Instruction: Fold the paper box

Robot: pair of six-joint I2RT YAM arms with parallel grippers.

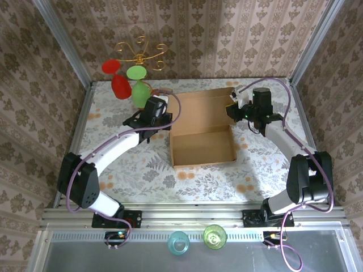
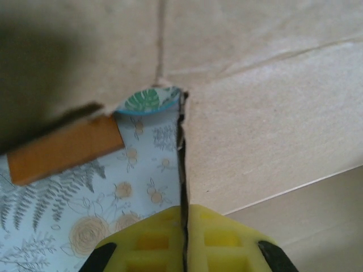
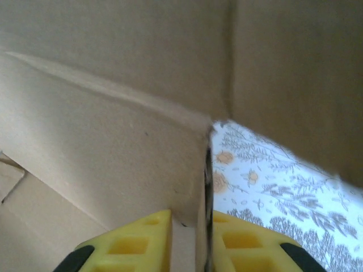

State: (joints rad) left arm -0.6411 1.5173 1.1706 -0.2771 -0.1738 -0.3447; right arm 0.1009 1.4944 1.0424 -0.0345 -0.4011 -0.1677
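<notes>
Left hand (image 2: 184,222) — clenched, its two yellow fingers (image 2: 150,241) pinching the left wall of the paper box (image 1: 201,148); in the left wrist view the cardboard edge is running straight up between them. Right hand (image 3: 203,229) — slightly open and opening, around the upright right wall near the box's far right corner, with the thin edge of the card sitting between its fingers.

Paper box: lying at the middle of the worktop (image 1: 142,170), open side up. Its near half is forming a shallow tray with low walls standing, and a broad panel is rising along the far side. Both arms are reaching in from the sides, one hand on each side wall.

Edges and room:
- The near edge of the box is lying well apart from the arm bases, with a bare strip of flowered cloth stretching between them.
- Right of the box the cloth is showing open out to the worktop rim, crossed by the right arm.
- Left of the box, an orange-brown wooden board (image 2: 62,150) is lying just beside the far left corner, near the left hand.
- A red goblet (image 1: 119,84) and a green goblet (image 1: 138,89) are crowding the far left corner of the worktop, beyond the left hand, below a gold wire stand (image 1: 140,52).
- A teal cup (image 1: 178,242) and a green cup (image 1: 214,236) are sitting on the grey surface nearer than the arm bases.
</notes>
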